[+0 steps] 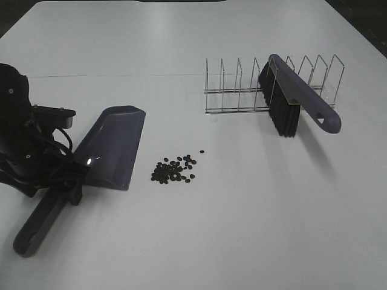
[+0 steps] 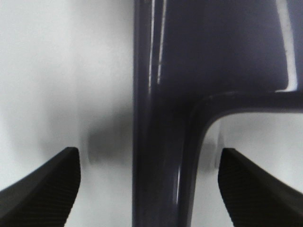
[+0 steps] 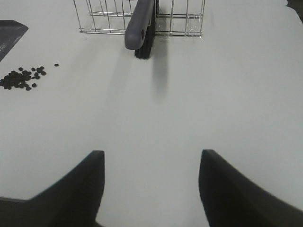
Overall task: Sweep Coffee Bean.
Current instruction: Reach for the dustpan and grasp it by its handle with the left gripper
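Left gripper (image 2: 149,156) straddles the dustpan (image 1: 115,142) handle, jaws mostly open, not clamped. Coffee beans (image 1: 175,170) sit at the pan's three o'clock.

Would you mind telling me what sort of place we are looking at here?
Most likely a robot test bench rather than a real kitchen: a plain white table carries staged props, a small pile of coffee beans beside a dustpan, and a brush resting in a wire rack.
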`<action>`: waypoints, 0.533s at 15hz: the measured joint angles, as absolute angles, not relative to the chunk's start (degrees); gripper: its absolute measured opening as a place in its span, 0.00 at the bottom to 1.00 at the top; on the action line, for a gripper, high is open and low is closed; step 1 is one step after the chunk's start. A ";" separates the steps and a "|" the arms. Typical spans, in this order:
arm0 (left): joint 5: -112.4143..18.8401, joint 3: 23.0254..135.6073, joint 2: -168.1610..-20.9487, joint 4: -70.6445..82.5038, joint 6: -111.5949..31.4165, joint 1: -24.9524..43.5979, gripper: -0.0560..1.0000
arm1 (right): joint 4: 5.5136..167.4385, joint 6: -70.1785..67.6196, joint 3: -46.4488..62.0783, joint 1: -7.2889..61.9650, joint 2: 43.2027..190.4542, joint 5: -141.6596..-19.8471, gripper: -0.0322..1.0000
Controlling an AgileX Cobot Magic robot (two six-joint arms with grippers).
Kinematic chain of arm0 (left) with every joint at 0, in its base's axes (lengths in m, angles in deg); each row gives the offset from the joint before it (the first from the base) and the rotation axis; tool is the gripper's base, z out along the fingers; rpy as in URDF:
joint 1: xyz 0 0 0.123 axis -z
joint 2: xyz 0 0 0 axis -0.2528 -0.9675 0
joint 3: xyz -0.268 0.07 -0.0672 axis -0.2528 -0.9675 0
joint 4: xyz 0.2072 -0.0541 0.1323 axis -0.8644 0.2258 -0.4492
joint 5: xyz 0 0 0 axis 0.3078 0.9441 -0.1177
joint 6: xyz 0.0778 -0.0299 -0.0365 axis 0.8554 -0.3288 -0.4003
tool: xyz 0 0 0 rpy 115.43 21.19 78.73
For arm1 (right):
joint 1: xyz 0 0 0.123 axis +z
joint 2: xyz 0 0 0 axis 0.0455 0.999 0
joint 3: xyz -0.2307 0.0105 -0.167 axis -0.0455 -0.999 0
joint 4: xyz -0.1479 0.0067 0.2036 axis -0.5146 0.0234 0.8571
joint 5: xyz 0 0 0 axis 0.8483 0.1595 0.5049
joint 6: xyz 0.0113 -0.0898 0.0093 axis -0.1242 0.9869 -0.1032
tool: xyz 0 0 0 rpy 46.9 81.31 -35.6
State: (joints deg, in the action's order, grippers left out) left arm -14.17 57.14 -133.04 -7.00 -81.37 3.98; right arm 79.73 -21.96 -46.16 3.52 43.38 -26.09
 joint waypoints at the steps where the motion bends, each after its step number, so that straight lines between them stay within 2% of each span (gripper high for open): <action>1: -14.17 57.83 -133.84 -7.00 -81.37 4.32 0.71 | 79.73 -21.96 -46.16 3.52 43.38 -26.09 0.56; 4: -14.57 58.74 -134.93 -6.48 -81.37 4.78 0.63 | 79.73 -21.96 -46.16 3.52 43.38 -26.09 0.56; 7: -15.61 58.86 -135.10 -5.85 -82.46 4.78 0.37 | 79.73 -21.96 -46.16 3.52 43.38 -26.09 0.56; 8: -15.89 58.86 -135.10 -5.96 -82.46 4.78 0.36 | 79.73 -21.96 -46.16 3.52 43.38 -26.09 0.56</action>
State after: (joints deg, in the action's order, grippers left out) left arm -15.89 58.86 -135.10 -5.96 -82.46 4.78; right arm 79.73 -21.96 -46.16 3.52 43.38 -26.09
